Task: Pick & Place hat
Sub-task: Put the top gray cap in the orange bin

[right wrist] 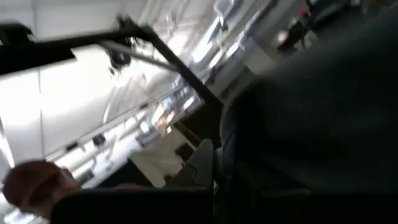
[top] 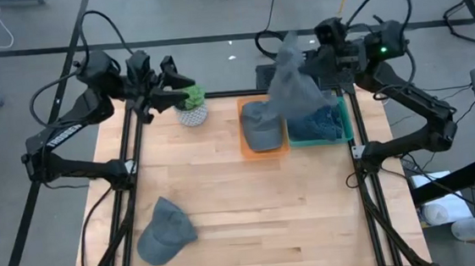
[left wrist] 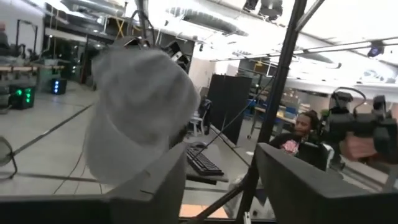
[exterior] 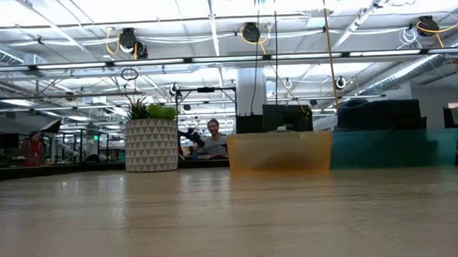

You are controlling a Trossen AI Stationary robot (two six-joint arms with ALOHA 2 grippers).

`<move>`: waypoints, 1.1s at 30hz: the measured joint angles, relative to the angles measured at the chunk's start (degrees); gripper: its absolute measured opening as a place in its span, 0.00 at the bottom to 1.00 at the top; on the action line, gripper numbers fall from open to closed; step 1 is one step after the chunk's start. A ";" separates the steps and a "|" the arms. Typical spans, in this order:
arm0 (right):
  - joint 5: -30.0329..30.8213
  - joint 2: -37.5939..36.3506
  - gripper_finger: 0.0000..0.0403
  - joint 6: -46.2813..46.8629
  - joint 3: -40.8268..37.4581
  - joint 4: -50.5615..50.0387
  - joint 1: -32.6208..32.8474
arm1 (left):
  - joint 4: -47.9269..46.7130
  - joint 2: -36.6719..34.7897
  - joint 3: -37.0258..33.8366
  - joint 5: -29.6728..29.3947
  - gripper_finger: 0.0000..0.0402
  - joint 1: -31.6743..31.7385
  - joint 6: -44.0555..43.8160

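My left fingers (left wrist: 221,163) stood apart with nothing between them. I held them up in the air over the far left part of the desk (top: 251,191), just beside the potted plant (top: 191,108). Past their tips I saw the raised hat (left wrist: 140,118), pale grey and hanging in mid-air. Behind it was the room, with a person (left wrist: 305,127) seated at a workstation.

My right fingers (top: 310,58) were closed on that raised hat (top: 293,82). It dangled from them above the far edge of the desk, over the place where the orange bin (top: 244,141) and the teal bin (top: 347,124) meet. The right wrist camera showed dark cloth close up on the right, with the room past it. What lay beneath it, I could not tell.

The two bins stood side by side against the far edge, touching, with the orange one on the left. A second hat (top: 261,124), grey, lay inside the orange bin. The teal bin held blue cloth (top: 315,125), but I could not make out what kind.

A third hat (top: 166,232), also grey, lay flat on the bare wood near the near left corner. It was well apart from the bins and from both of my arms.

From desk height, the plant's patterned pot (exterior: 150,145) stood to the left of the bins, with another person (exterior: 212,137) in the room beyond.
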 joint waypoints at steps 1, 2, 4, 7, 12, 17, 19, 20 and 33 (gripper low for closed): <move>-1.56 0.08 0.03 -0.89 0.00 -0.55 -0.23 | -0.05 0.00 0.02 0.24 0.53 0.53 -0.66; -2.87 0.09 0.03 -2.02 0.00 -1.42 -0.34 | -0.17 0.00 0.01 0.69 0.54 1.05 -1.21; -3.98 -0.01 0.03 -3.87 0.16 -2.93 -0.40 | -0.15 0.00 0.00 1.67 0.58 1.85 -1.43; -4.26 -0.02 0.03 -5.54 0.24 -2.89 -0.33 | -0.13 -0.02 0.02 2.71 0.62 2.73 -1.72; -2.92 -0.22 0.03 -12.73 0.97 -3.07 -0.02 | -0.10 -0.02 0.02 4.01 0.63 3.59 -4.51; -2.21 -0.35 0.03 -24.42 5.68 -9.11 0.24 | -0.07 -0.02 0.02 9.10 0.61 4.14 -7.10; 0.37 -0.35 0.03 -30.87 8.42 -17.15 0.24 | -0.08 -0.02 0.02 9.74 0.60 4.13 -7.31; 2.06 -0.31 0.03 -34.65 9.90 -22.06 0.24 | -0.07 -0.02 0.02 9.98 0.59 4.15 -7.25; 27.97 -0.26 0.03 -66.01 23.35 -65.26 3.71 | 3.14 0.00 0.02 10.83 0.56 6.49 -5.68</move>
